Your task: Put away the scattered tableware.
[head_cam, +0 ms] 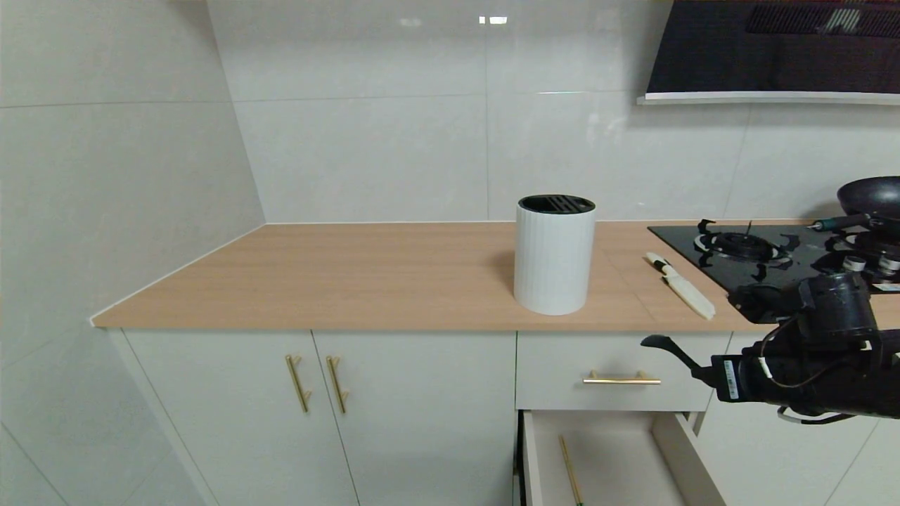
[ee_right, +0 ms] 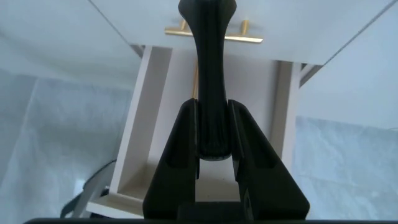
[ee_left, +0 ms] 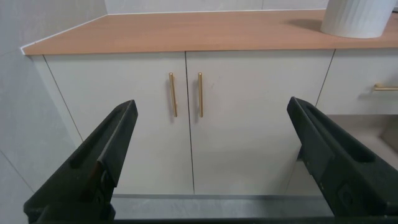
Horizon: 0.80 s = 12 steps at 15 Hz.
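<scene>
Closest to you, at the lower right of the head view, the right gripper is clamped on one end of a black utensil. The right wrist view confirms that both fingers press against its handle, and the rest of the utensil points away above the open drawer. That drawer sits low in the cabinet front, directly beneath a closed drawer with a gold handle. A thin stick lies lengthwise on the open drawer's floor.

The left gripper is spread wide and holds nothing. It faces two cabinet doors with upright gold handles, below the bench edge.

On the wooden bench, note a white ribbed holder with a black slotted top, standing upright. A knife with a pale blade lies flat to the holder's right, apart from it and just beside the black gas hob. A dark pan sits on the far burner. A range hood hangs above the hob. Pale glossy tiles cover the walls.

A white label on the right arm is too small to read.
</scene>
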Tool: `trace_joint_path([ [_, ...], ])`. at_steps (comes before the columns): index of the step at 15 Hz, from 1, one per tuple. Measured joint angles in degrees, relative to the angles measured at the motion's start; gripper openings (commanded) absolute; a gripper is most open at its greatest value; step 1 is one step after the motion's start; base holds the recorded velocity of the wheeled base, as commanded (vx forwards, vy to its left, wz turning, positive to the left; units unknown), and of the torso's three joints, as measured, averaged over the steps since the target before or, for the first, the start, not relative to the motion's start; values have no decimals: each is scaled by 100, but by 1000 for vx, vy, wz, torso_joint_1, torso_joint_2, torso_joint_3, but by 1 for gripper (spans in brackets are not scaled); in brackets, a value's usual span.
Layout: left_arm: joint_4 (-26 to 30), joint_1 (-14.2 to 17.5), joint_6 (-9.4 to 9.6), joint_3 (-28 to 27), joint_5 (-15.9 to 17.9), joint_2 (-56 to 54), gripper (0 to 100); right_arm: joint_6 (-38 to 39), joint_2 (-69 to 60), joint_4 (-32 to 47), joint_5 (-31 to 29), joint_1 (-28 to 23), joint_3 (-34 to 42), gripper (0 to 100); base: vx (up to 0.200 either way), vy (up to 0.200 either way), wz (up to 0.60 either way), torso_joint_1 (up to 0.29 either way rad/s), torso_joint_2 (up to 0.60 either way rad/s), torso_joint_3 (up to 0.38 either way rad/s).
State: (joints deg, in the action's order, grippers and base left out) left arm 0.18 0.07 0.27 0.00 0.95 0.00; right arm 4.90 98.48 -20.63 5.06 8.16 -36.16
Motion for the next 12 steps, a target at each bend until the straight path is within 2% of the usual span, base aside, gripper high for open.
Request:
trace_joint_path([
  [3,0,-2,0,0,0,0,100,-1,238,-307,-85,140,157,0,0,0,0,-118,264,159],
  [12,-2,0,0,0,2,0,100,-9,612,-540,-115,166,258,0,0,0,0,-192,474,275],
])
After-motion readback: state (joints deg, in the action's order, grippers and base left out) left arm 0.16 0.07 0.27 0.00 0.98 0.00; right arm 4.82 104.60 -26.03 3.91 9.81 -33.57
